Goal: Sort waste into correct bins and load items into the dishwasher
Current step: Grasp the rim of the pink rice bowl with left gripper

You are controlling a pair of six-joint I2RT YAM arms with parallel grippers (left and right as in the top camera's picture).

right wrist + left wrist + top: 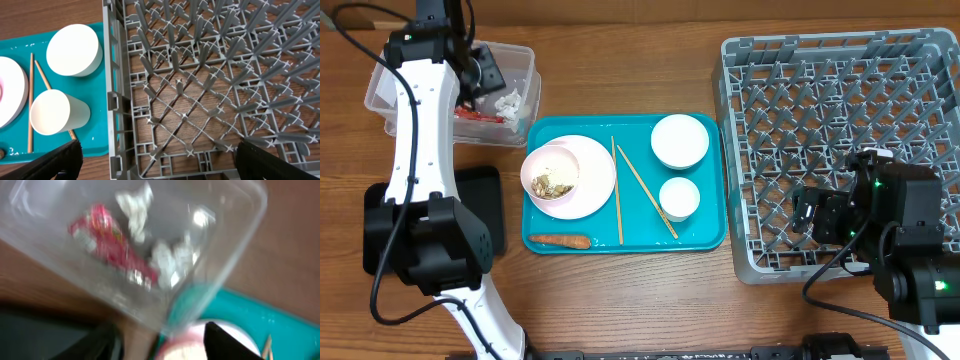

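Left pincer [483,76] hangs over the clear bin [527,58] at the far left of the table [620,55]. Its fingers [231,343] are about half open and nothing sits between them. The left wrist view is blurry, but it shows the bin right under the pincer. In the bin lie a red wrapper [478,117] and some crumpled white paper [508,100], close together. A black box [485,200] sits on the table, closer to the robot than the bin.

The right pincer [159,152] hangs over the near left part of the gray rack [840,80]. It is spread wide and holds nothing.

The teal tray [708,236] lies in the middle, between the black box and the rack. On its left side is a white plate [602,178] with a pink bowl [532,168] on top. Food scraps [556,186] lie in the pink bowl. An orange carrot [560,240] lies flat on the tray near the plate, on the side close to the robot. Two chopsticks [618,205] lie in the middle of the tray. They come close at the far end and spread apart at the near end. On the right side of the tray sits a white bowl [680,140]. A white cup [679,197] sits closer to the robot, just beside one chopstick.
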